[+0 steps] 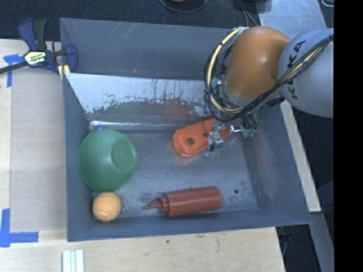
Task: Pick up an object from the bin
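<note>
From my feed I see the arm (311, 75) coming in from the right, its orange wrist cover (252, 61) and looped cables hanging over the far right part of the grey bin (147, 50). The pincer (216, 136) sits low at the right end of a flat orange plastic piece (189, 141) with a dark hole in it, lying slantwise on the bin floor near the back wall. I cannot tell whether the pincer is released or clenched, nor whether it grips that piece. Well apart on the left, a green bowl (108, 158) lies tipped on its side. An orange ball (106, 206) rests just below it in the near left corner. A reddish-brown squeeze bottle (187, 202) lies flat along the near wall, nozzle pointing left.
</note>
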